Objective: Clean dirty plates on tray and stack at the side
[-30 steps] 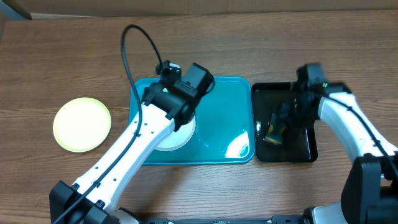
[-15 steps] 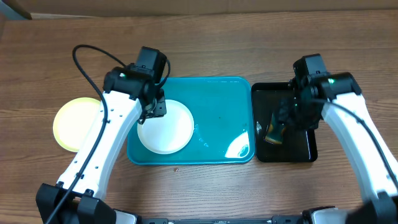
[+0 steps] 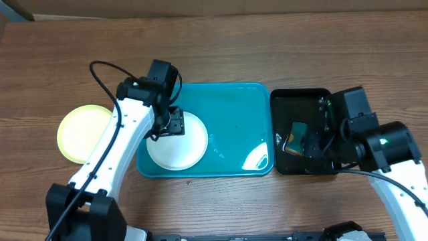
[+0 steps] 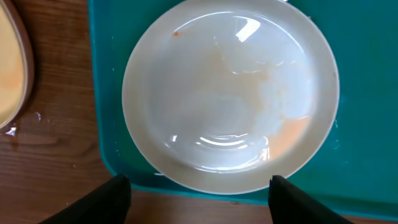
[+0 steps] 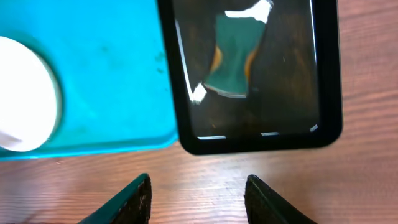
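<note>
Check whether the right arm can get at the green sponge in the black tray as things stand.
Probably yes. The right gripper is open and empty close by the black tray, and the green sponge lies alone inside it with nothing over it.

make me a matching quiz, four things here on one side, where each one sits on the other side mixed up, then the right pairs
Things:
1. white plate
2. yellow-green plate
3. green sponge
4. black tray

Places:
A. inside the black tray
B. on the wooden table, left of the teal tray
C. on the teal tray, at its left end
D. beside the teal tray, on its right

Pairs: 1-C, 2-B, 3-A, 4-D
</note>
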